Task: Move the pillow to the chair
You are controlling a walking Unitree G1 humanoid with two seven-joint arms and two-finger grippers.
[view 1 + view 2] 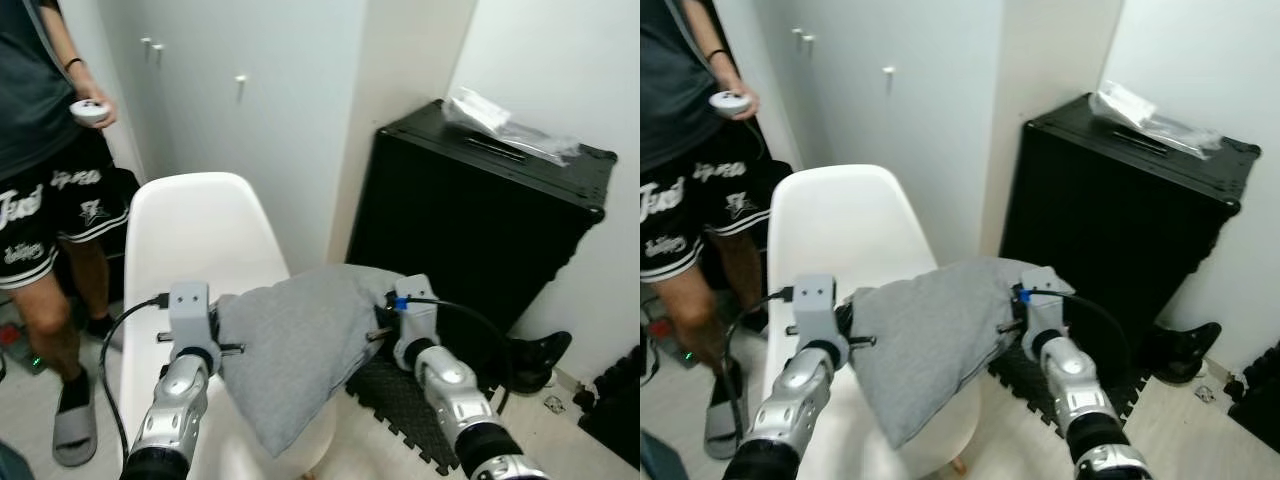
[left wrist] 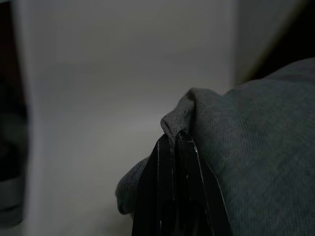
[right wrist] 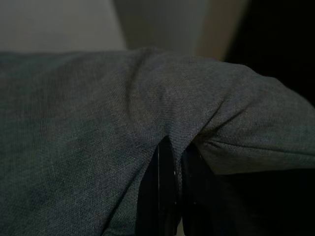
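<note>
Left claw (image 2: pixel 173 140) and right claw (image 3: pixel 178 147) pinch grey pillow (image 1: pixel 300 340) over white chair (image 1: pixel 190 230).

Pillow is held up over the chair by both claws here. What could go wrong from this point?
1. Each claw pinches only a fold of fabric: left claw, right claw. The grey pillow could slip from either.
2. The pillow's right end hangs past the side edge of the white chair; released now, it may slide to the floor.
3. A person stands close by the chair; a leftward swing could brush them.
</note>
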